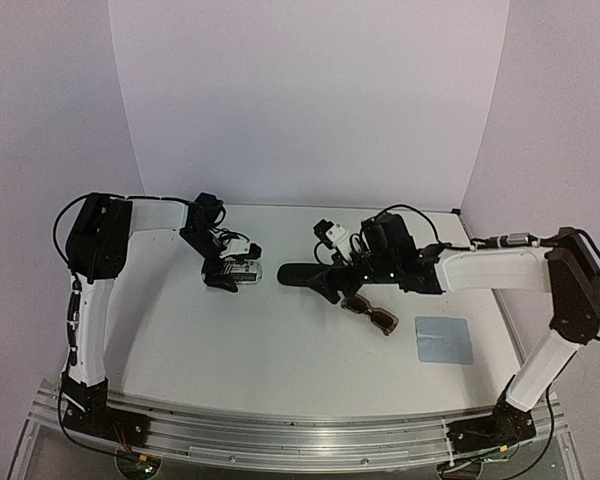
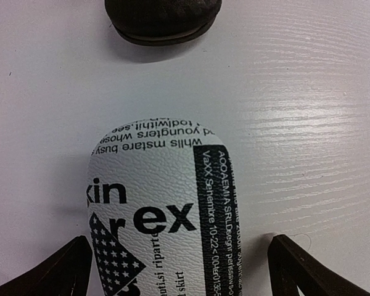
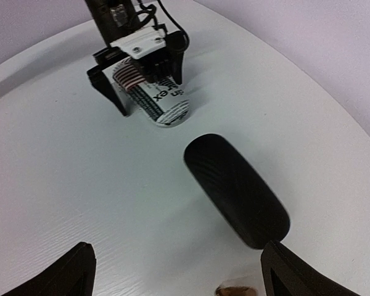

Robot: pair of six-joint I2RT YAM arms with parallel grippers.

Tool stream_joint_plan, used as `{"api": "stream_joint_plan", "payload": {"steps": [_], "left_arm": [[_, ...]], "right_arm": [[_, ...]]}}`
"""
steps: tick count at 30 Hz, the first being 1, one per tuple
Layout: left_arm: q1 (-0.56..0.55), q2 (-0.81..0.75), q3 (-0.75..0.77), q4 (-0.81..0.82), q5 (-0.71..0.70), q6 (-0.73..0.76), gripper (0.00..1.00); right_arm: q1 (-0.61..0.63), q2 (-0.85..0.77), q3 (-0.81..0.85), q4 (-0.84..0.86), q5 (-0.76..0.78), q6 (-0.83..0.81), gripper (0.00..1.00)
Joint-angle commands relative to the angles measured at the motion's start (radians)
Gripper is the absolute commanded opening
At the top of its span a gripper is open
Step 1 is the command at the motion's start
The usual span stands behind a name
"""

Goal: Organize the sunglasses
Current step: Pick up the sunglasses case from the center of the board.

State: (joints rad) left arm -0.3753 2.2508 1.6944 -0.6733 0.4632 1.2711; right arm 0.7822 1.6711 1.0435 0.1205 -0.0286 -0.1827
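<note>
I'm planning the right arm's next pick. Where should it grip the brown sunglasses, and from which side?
Probably the middle of the frame, at the bridge, coming straight down from above. The brown sunglasses lie flat on the table, long side running diagonally, so the open right gripper should turn to close across their narrow width. Whether the temples are folded is too small to tell.

white case (image 2: 154,209) with black lettering and stars, black case (image 3: 237,191), brown sunglasses (image 1: 370,315), blue cloth (image 1: 445,340)
</note>
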Motion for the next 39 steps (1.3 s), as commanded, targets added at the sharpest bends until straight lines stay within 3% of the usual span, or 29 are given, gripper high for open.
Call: {"api": "stream_joint_plan", "payload": {"steps": [1,9,17,23,34,39], "left_arm": [[-0.002,-0.111,-0.008,-0.031,-0.023,0.050,1.00],[-0.003,-0.309,-0.070,-0.104,0.078,-0.013,1.00],[-0.002,-0.516,-0.243,-0.095,0.212,-0.111,1.00],[-0.002,-0.577,-0.307,-0.104,0.269,-0.153,1.00],[-0.002,-0.605,-0.355,-0.084,0.280,-0.160,1.00],[-0.003,-0.615,-0.351,-0.084,0.303,-0.180,1.00]], "right_arm": [[-0.113,0.159,0.227,-0.238,-0.126,-0.220,0.95],[-0.138,0.434,0.587,-0.492,-0.193,-0.433,0.96],[-0.138,0.595,0.701,-0.523,-0.142,-0.500,0.98],[-0.141,0.718,0.835,-0.525,-0.088,-0.512,0.98],[-0.154,0.732,0.886,-0.548,-0.142,-0.567,0.98],[-0.171,0.744,0.856,-0.589,-0.166,-0.549,0.91]]}}
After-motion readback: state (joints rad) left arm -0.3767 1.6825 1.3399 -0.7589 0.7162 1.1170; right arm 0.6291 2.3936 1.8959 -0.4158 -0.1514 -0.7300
